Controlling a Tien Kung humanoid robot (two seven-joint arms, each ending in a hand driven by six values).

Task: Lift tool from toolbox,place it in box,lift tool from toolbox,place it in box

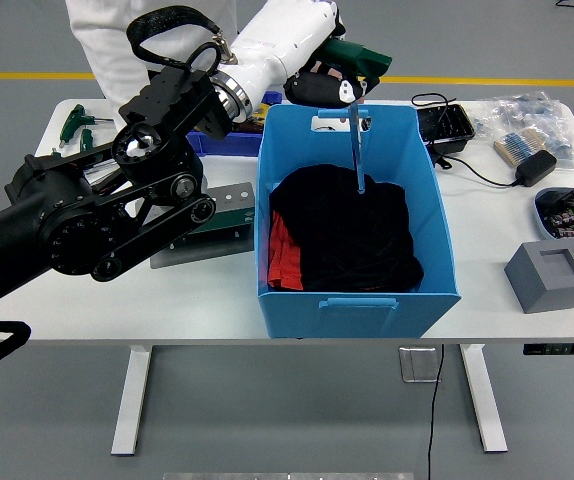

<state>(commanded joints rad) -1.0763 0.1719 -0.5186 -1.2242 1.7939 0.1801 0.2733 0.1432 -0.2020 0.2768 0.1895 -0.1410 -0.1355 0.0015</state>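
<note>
My left hand point(325, 82) is shut on a green-handled T-shaped tool point(358, 150) and holds it over the back of the blue box point(357, 316). The tool's thin shaft hangs down inside the box, with its tip just above the black cloth point(352, 235) that lies there. The green toolbox point(231, 199) stands on a grey plate left of the box and is mostly hidden behind my forearm. Several more green-handled tools point(75, 122) lie at the table's far left. My right arm is out of view.
A person in white point(102, 30) stands behind the table at the far left. Right of the box are a black tray point(444, 126), a power adapter with its cable point(535, 167), a bag of parts point(527, 112), a round dish point(572, 212) and a grey block point(553, 276).
</note>
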